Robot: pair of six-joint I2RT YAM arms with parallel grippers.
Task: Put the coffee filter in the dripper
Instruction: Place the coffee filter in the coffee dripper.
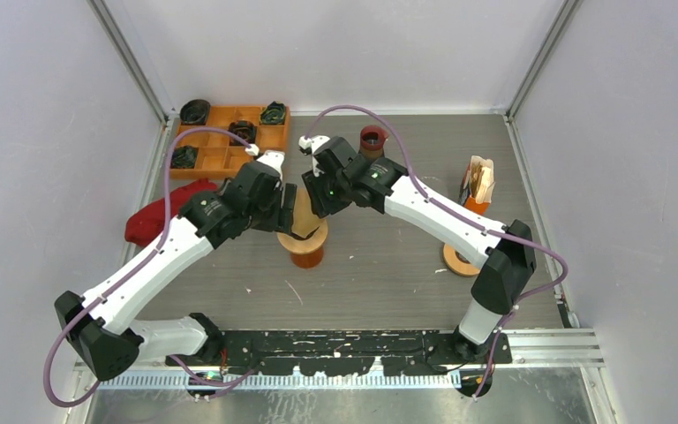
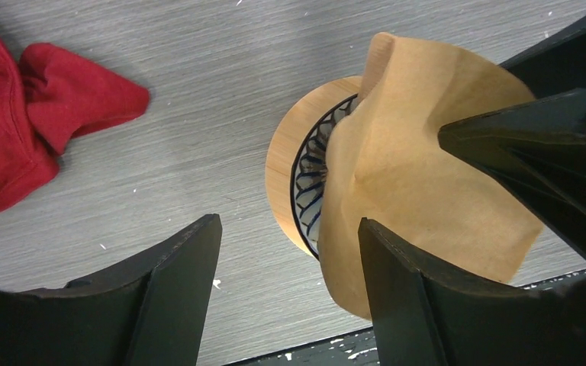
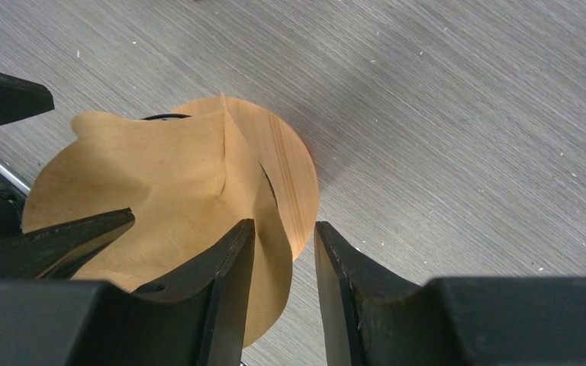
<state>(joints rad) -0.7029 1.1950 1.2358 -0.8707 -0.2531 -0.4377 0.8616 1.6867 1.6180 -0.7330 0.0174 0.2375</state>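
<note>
Left gripper (image 2: 288, 225) wide, right gripper (image 3: 284, 226) narrowly parted — both empty; I'd nudge the coffee filter (image 2: 420, 175) squarely down into the dripper (image 2: 286, 160).

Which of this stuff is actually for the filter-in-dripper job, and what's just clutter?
For the job:
coffee filter, resting on top of the dripper

Lying about:
red cloth
orange tray with small dark items in it
dark red cup
paper stack, possibly spare filters
wooden ring
</note>
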